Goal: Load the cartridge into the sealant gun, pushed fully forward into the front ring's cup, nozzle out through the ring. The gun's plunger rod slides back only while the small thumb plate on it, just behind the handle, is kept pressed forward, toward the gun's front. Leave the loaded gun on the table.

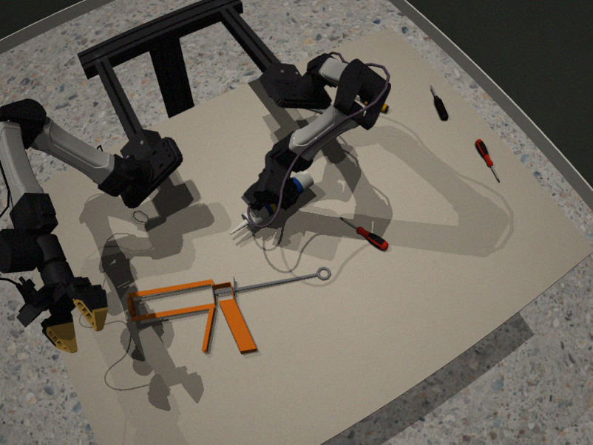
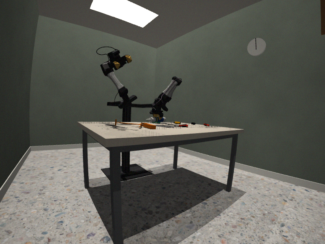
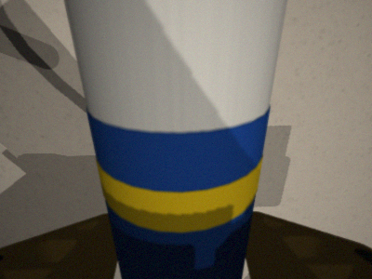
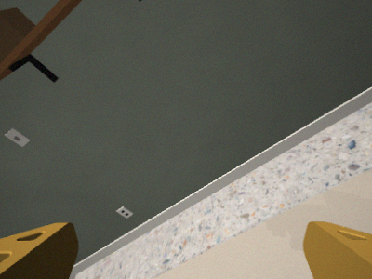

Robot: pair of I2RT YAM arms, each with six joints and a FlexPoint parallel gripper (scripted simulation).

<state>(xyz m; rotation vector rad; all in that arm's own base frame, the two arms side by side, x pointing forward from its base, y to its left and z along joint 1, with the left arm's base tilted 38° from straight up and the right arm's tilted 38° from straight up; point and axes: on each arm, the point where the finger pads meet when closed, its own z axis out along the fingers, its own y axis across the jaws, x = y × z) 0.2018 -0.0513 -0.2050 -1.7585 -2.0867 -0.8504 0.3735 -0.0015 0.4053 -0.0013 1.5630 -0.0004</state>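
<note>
The left gripper [image 1: 271,206] [image 2: 157,115] [image 3: 181,222] grips the probably smooth, rigid cartridge [image 1: 302,182] [image 2: 163,119] [image 3: 179,158] mid-barrel; the right gripper [image 1: 82,330] [image 2: 122,61] [image 4: 190,232] gapes.

The red-handled screwdriver [image 1: 373,238] lies near the plunger rod's [image 1: 279,282] ring end.

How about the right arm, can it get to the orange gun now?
Probably yes. Its gripper is open and holds nothing, and I see nothing blocking the way to the gun. It's up high, though, so it must come down first.
</note>
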